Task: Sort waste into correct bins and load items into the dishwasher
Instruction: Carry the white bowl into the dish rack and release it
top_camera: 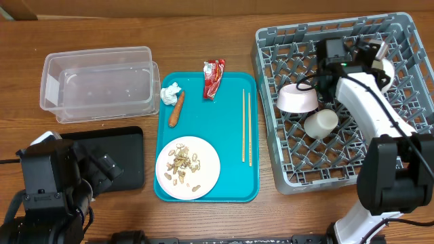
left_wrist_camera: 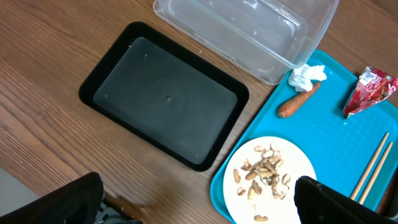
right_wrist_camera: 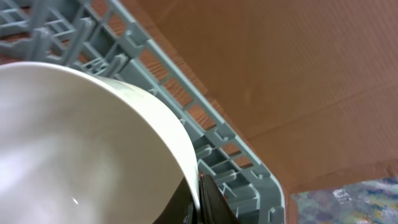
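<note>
Pinched rim of white bowl (right_wrist_camera: pixel 81 143) in right end effector (right_wrist_camera: pixel 200 202) over grey rack (right_wrist_camera: pixel 217 155), held left end effector (left_wrist_camera: pixel 198 183) wide open by black tray (left_wrist_camera: pixel 168 99).

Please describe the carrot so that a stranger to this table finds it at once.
Find the teal tray in the middle of the table. Near its far left corner lies the carrot, a thin orange stick beside the white paper wad. It is the only orange thing there.
</note>
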`<state>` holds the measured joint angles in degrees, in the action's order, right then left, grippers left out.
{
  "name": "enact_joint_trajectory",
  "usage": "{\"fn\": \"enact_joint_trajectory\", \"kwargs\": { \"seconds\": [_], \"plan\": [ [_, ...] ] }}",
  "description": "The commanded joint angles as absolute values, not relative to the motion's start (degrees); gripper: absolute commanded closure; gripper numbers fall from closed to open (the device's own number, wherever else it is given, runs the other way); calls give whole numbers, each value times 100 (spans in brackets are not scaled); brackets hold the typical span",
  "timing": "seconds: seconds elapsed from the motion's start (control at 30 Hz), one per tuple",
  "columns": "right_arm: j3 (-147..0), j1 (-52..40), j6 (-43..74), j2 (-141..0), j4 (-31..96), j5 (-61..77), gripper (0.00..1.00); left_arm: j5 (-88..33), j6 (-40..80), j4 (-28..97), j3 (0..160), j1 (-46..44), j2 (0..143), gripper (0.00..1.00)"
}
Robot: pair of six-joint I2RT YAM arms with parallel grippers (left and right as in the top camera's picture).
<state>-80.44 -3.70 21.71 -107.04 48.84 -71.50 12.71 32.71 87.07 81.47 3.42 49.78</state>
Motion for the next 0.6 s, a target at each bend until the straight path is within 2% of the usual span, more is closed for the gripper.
{"fn": "enact_joint_trajectory", "kwargs": {
  "seconds": [0.0,0.23,0.57],
  "plan": [
    [-8051,-93,1896,-10689,4718,-7358,96,1389,3326,8696,8224,375,4987,0],
    [-8051,51,1450,-10689,4307,-7231,96,1389,3326,8696,8224,375,4987,0],
    [-7690,-156,1455,-10777,4276,-7218,96,1389,3326,8696,8224,375,4987,0]
  ]
}}
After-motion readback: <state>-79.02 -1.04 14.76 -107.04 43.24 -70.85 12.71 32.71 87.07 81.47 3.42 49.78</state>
